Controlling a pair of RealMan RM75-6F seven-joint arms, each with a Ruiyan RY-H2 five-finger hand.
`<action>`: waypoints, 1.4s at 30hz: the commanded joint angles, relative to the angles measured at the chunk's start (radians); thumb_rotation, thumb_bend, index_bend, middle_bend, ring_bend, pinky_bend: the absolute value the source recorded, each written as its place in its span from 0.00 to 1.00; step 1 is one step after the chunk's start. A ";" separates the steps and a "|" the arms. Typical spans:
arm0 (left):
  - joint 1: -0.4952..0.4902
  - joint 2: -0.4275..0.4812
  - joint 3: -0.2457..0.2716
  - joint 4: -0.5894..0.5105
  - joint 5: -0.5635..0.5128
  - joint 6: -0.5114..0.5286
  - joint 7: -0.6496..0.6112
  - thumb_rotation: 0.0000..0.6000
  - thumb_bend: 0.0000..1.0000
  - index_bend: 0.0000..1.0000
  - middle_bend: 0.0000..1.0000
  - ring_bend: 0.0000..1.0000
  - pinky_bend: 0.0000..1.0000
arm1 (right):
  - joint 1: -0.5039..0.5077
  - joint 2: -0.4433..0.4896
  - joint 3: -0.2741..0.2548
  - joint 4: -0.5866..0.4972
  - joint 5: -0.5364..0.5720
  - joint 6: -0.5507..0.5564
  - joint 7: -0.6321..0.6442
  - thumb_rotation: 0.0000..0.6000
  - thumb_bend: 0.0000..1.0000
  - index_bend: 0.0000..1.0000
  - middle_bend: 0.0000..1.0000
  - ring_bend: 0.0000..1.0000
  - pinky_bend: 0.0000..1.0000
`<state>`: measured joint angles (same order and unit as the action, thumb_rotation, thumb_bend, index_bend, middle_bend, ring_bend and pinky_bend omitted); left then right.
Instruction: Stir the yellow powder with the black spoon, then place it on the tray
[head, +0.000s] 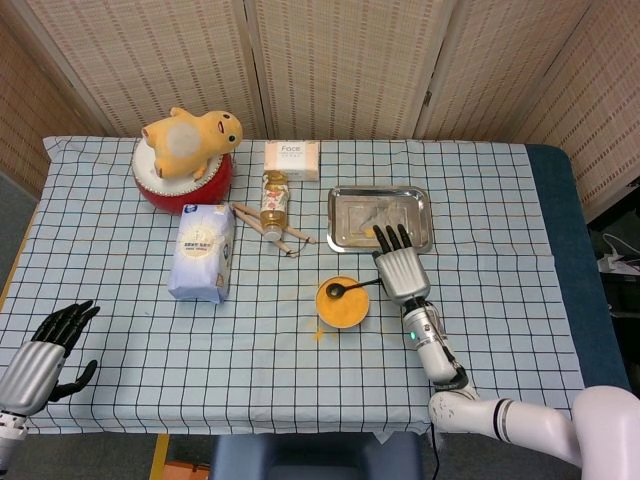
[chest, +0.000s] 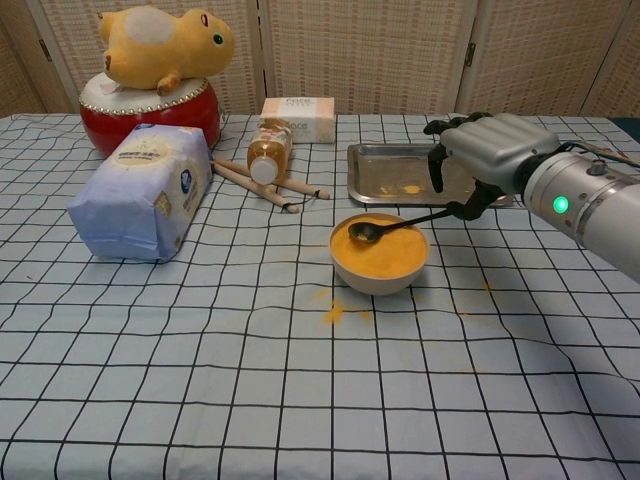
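The right hand (chest: 487, 160) is open at the black spoon's handle end, not gripping it, scoop resting on the yellow powder (chest: 378, 248) in the bowl (chest: 380, 273). The spoon lies still; next, grasp it, stir, then lift it to the tray (chest: 372, 187) just behind the bowl. The left hand (head: 45, 352), far from the bowl, is spread and empty.

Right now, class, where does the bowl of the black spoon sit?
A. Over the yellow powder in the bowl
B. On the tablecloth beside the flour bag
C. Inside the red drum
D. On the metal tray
A: the black spoon has its scoop end over the yellow powder in the bowl, while the right hand is open at its handle end; the tray carries no spoon.
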<state>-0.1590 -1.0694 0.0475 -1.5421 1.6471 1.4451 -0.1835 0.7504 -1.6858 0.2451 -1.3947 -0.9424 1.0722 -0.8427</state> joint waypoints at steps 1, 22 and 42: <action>-0.002 -0.002 0.000 0.001 -0.002 -0.004 0.001 1.00 0.43 0.00 0.00 0.00 0.08 | 0.002 0.003 -0.005 0.000 0.007 -0.003 0.000 1.00 0.32 0.48 0.00 0.00 0.00; -0.006 -0.004 0.000 0.002 -0.005 -0.012 0.007 1.00 0.43 0.00 0.00 0.00 0.08 | 0.020 0.027 -0.035 -0.025 0.051 -0.011 0.021 1.00 0.32 0.50 0.00 0.00 0.00; -0.008 -0.002 0.002 0.003 -0.003 -0.012 0.001 1.00 0.43 0.00 0.00 0.00 0.08 | 0.040 0.018 -0.049 -0.017 0.075 0.003 0.018 1.00 0.32 0.52 0.00 0.00 0.00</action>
<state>-0.1667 -1.0717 0.0491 -1.5386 1.6438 1.4329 -0.1827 0.7902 -1.6678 0.1963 -1.4123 -0.8679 1.0745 -0.8242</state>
